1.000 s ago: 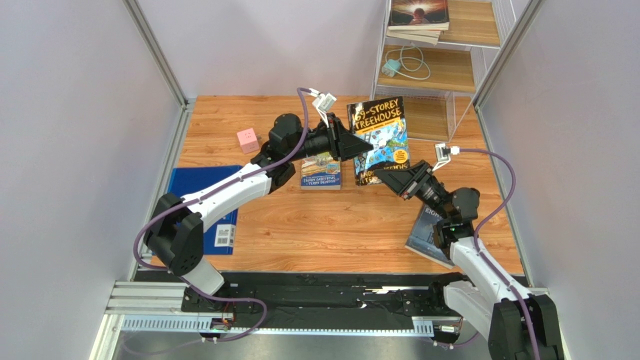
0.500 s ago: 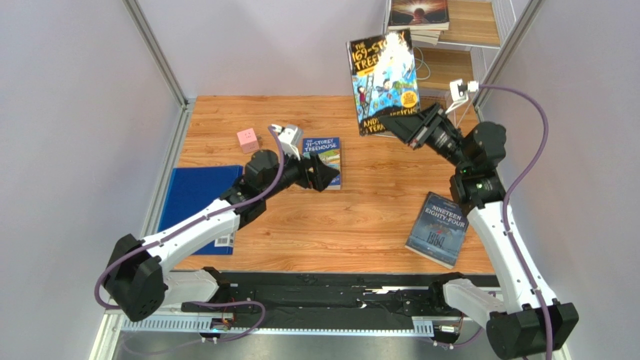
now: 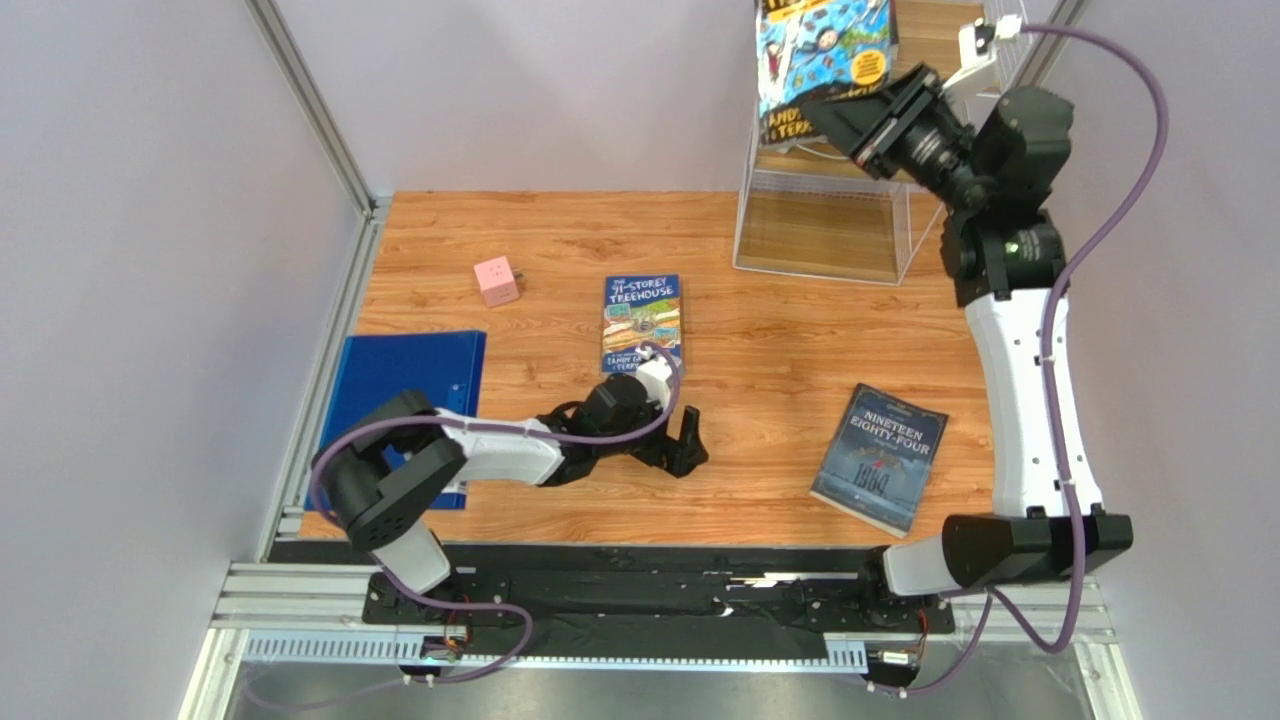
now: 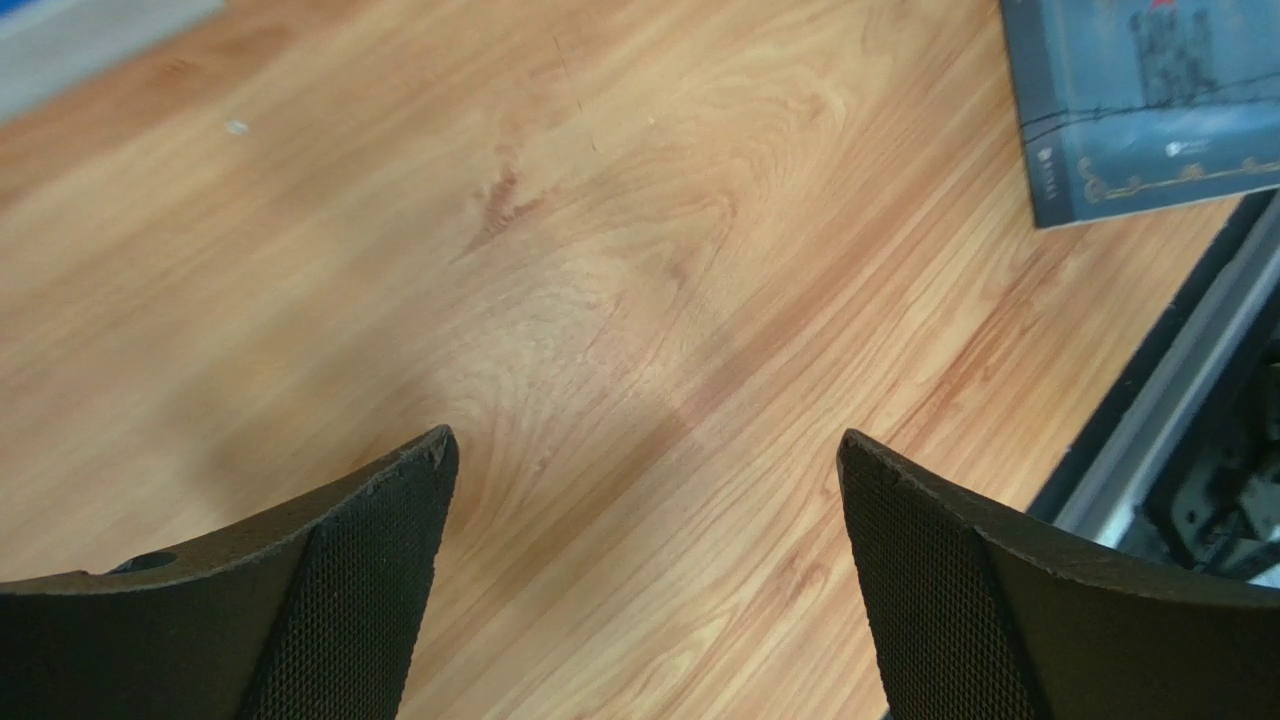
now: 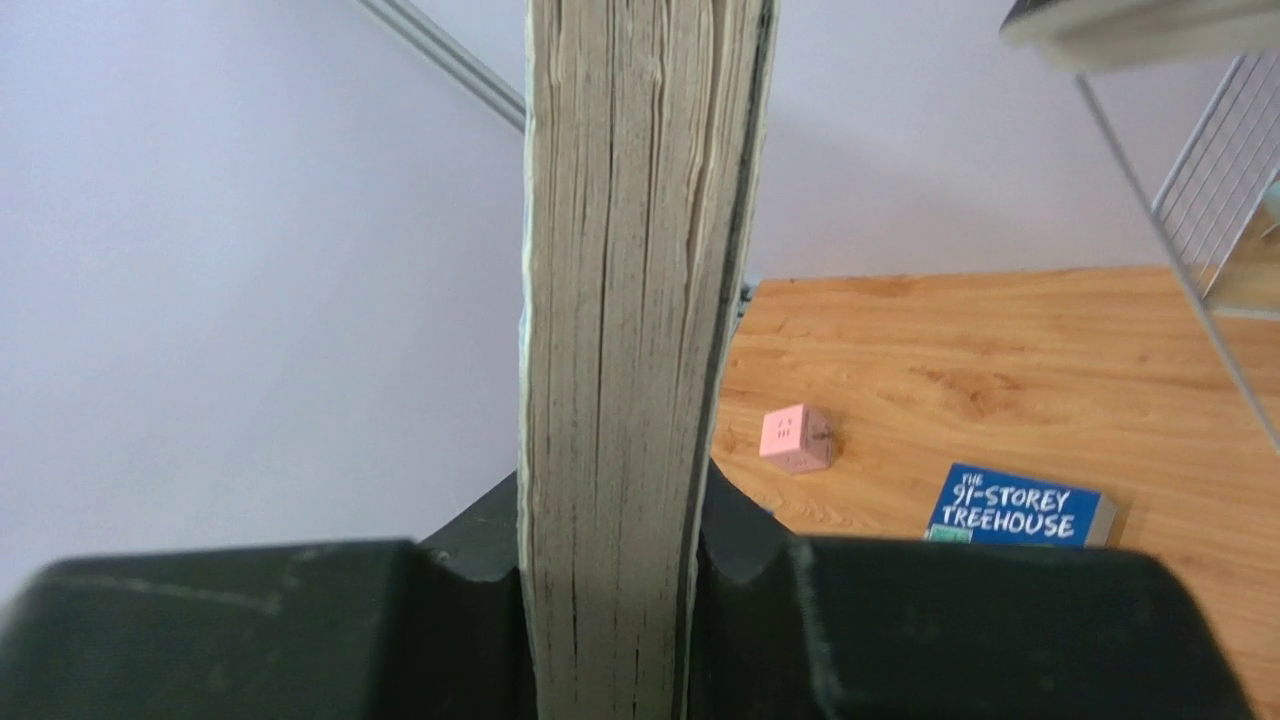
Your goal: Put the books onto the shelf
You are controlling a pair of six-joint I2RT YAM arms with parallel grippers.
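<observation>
Top external: right gripper (image 3: 845,108) clamps a Treehouse book (image 3: 819,38) beside the far shelf (image 3: 819,233), tier placement due next; left gripper (image 3: 690,447) gapes empty.

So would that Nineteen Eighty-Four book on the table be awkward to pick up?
Probably a bit: the Nineteen Eighty-Four paperback lies flat on the table, so jaws may struggle to get under it. It looks thin, so likely light and somewhat bendy. Its cover seems smooth, so it would probably slide if pushed.
</observation>
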